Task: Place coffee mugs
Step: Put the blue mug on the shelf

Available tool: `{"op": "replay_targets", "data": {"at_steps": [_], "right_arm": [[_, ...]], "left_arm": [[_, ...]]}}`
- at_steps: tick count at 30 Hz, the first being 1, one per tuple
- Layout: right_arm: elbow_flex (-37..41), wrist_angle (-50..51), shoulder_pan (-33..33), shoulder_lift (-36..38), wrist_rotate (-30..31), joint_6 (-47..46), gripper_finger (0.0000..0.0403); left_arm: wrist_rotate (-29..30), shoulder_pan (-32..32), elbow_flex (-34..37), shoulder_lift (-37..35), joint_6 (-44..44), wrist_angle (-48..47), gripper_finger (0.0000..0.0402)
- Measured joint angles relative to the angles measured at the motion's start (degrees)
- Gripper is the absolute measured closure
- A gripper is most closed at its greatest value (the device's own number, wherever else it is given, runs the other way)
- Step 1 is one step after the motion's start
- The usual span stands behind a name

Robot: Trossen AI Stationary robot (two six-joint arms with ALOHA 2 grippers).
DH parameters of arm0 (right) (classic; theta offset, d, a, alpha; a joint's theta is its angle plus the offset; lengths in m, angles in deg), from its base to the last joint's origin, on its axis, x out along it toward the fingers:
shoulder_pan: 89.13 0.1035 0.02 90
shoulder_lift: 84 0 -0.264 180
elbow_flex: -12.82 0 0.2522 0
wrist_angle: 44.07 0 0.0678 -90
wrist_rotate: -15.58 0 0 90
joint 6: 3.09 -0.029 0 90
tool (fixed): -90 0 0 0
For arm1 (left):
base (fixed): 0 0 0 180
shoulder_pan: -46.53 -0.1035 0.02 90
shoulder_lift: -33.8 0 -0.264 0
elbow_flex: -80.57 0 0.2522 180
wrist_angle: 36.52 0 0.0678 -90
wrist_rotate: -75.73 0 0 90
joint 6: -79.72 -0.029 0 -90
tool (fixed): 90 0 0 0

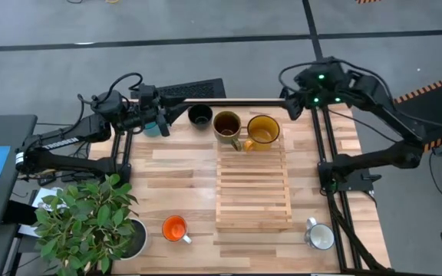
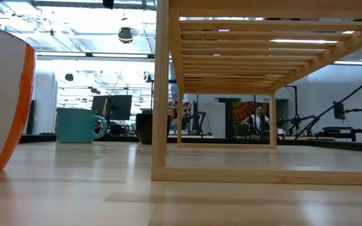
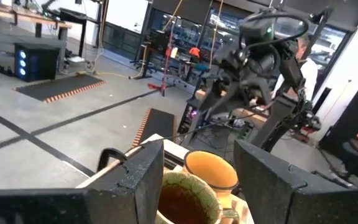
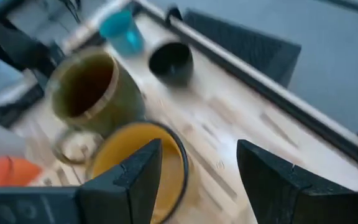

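My left gripper (image 1: 164, 121) (image 3: 197, 155) is open at the table's far left, right beside the teal mug (image 1: 153, 126) (image 2: 77, 125), which stands on the table. My right gripper (image 1: 291, 103) (image 4: 197, 152) is open and hangs above the far right, just beyond the yellow mug (image 1: 263, 130) (image 4: 138, 165). The brown mug (image 1: 227, 125) (image 3: 182, 199) and the yellow mug stand side by side at the far end of the wooden slatted rack (image 1: 253, 188). The black mug (image 1: 199, 116) stands on the table to their left. The orange mug (image 1: 174, 228) and the silvery mug (image 1: 321, 236) stand near the table's front edge.
A leafy plant in a white pot (image 1: 133, 238) fills the near left corner. A dark keyboard-like slab (image 1: 194, 90) lies past the far edge. Metal frame rails (image 1: 328, 153) run along the table's left and right sides. Most of the rack's slats are bare.
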Motion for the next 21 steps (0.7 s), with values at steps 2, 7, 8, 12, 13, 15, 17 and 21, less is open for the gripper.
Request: {"op": "replay_targets", "data": {"at_steps": [2,7,8,12,13,15,17,21], "right_arm": [[0.0,-2.03,0.0,0.93,0.01,-0.72,0.017],[-0.02,-5.47,0.01,1.68,0.01,-0.88,0.017],[-0.02,-5.47,-0.09,1.59,0.01,-0.85,0.017],[-0.02,-5.29,-0.37,1.06,0.01,-0.83,0.017],[-0.01,-5.32,-0.37,0.89,0.03,-0.79,0.017],[-0.02,-5.32,-0.25,0.49,0.02,-0.8,0.017],[0.0,-5.14,-0.22,0.16,0.03,-0.79,0.017],[0.0,-5.07,-0.22,-0.54,0.02,-0.75,0.017]], "left_arm": [[-0.59,-0.77,-0.78,0.4,2.91,-1.36,0.0223],[-4.73,-8.1,-10.56,5.12,6.96,-23.63,0.0223],[-4.81,-9.91,-12.91,6.65,6.37,-30.09,0.0223],[-4.84,-16.66,-18.84,13.01,4.05,-52.57,0.0223],[-4.76,-17.97,-18.99,14.36,3.57,-56.44,0.0223],[-4.13,-19.84,-18.32,16.58,2.39,-62.4,0.0223],[-2.24,-21.23,-16.84,18.57,1.79,-66.8,0.0223],[4.02,-22.94,-12.38,21.46,1.68,-69.1,0.0223]]}}
